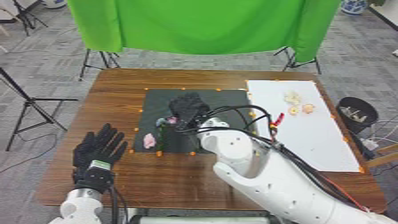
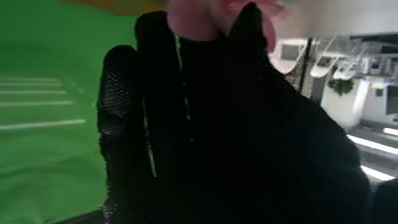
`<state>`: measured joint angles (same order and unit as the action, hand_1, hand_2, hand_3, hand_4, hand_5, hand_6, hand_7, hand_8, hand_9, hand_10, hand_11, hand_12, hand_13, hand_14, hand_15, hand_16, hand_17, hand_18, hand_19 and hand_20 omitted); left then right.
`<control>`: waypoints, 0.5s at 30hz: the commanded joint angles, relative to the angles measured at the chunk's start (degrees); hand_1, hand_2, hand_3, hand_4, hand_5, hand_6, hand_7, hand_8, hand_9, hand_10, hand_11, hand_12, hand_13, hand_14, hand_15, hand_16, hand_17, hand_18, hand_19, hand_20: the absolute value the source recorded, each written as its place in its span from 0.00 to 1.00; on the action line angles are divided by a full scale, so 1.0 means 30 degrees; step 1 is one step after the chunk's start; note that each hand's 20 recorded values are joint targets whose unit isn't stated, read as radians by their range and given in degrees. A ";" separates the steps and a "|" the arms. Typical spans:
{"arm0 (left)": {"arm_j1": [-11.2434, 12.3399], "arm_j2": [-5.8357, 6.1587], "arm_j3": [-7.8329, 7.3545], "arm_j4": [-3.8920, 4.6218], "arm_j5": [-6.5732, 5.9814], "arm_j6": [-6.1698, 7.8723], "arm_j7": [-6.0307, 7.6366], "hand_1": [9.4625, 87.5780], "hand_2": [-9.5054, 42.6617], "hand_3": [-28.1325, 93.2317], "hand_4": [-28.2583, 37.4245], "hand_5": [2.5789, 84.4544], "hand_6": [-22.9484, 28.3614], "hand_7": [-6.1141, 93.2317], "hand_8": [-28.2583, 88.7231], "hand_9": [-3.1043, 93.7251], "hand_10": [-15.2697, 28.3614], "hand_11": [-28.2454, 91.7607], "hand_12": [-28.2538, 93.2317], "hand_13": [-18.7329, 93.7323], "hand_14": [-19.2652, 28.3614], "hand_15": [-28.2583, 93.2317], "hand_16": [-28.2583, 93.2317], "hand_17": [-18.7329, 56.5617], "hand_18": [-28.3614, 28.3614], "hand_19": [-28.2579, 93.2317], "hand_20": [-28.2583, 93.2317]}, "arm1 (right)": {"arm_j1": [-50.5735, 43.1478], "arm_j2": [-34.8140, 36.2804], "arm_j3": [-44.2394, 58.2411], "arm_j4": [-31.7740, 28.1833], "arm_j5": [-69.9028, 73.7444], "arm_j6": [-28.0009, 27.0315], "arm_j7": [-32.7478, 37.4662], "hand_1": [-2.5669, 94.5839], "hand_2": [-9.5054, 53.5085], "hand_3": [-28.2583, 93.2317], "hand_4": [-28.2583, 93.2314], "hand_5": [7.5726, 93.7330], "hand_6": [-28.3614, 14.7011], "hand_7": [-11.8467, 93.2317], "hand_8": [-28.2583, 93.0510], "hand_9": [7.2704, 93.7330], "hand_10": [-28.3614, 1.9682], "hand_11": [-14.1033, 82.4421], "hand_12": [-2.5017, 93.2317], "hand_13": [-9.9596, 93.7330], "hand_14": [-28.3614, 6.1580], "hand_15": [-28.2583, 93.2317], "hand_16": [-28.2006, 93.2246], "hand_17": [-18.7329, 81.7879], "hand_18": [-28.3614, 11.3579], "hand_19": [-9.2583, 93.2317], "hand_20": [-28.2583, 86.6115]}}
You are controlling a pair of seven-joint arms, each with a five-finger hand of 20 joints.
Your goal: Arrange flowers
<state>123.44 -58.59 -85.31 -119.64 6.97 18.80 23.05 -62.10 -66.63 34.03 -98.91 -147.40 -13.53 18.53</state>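
My right hand (image 1: 188, 108) is over the dark mat (image 1: 211, 144), and a pink flower (image 1: 172, 120) shows at its left side, by a greyish bloom (image 1: 161, 122). In the right wrist view, pink petals (image 2: 192, 19) show at the fingertips of my right hand (image 2: 222, 115); the stem is hidden. A second pink flower (image 1: 149, 140) rests on the mat's left part, beside green stems (image 1: 161, 136). Pale flowers (image 1: 292, 97) and a peach one (image 1: 307, 108) lie on the white board (image 1: 306, 142). Left of the mat, my left hand (image 1: 98, 152) stays open above the table.
The brown table (image 1: 169, 187) carries the mat and the board. A red object (image 1: 278, 120) is near the board's left edge, close to my right arm's cables. Beyond the table hangs a green cloth (image 1: 209, 25); a black bin (image 1: 357, 111) stands off its right side.
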 commanded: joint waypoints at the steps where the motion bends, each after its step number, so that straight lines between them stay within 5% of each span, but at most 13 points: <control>1: 0.0057 -0.0013 -0.0096 -0.0093 -0.0015 -0.0296 -0.0065 0.25 0.54 0.84 0.00 0.49 0.64 0.28 0.15 0.38 0.71 0.50 0.32 0.39 0.75 0.62 0.15 0.16 0.76 0.56 0.31 | -0.0798 -0.0255 0.1195 -0.1558 0.0527 -0.3602 -0.0758 0.58 0.07 0.83 0.00 0.69 0.68 0.27 0.19 0.76 0.56 0.25 0.20 0.68 0.54 0.44 0.44 0.42 0.25 0.72 0.51; 7: 0.0157 -0.0091 -0.0136 -0.0110 -0.0051 -0.0262 -0.0048 0.25 0.53 0.84 0.00 0.49 0.64 0.29 0.15 0.38 0.71 0.49 0.32 0.39 0.75 0.62 0.15 0.16 0.76 0.56 0.31 | -0.1258 -0.0195 0.2312 -0.2958 0.1647 -0.5562 -0.0686 0.51 0.00 0.89 0.00 0.61 0.66 0.27 0.12 0.66 0.53 0.26 0.17 0.63 0.48 0.47 0.40 0.38 0.22 0.69 0.49; 15: 0.0337 -0.0309 -0.0312 -0.0126 0.0058 -0.0468 -0.0237 0.25 0.53 0.84 0.00 0.48 0.64 0.28 0.15 0.38 0.71 0.49 0.32 0.39 0.75 0.62 0.15 0.16 0.75 0.56 0.31 | -0.2040 0.0560 0.4499 -0.4728 0.3101 -0.4653 0.0454 0.43 0.00 0.89 0.00 0.49 0.60 0.25 0.13 0.53 0.44 0.24 0.17 0.58 0.43 0.48 0.39 0.37 0.19 0.69 0.49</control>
<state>123.58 -58.64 -85.74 -119.73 6.95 18.48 23.05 -67.10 -66.94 42.53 -109.04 -140.20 -29.15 16.95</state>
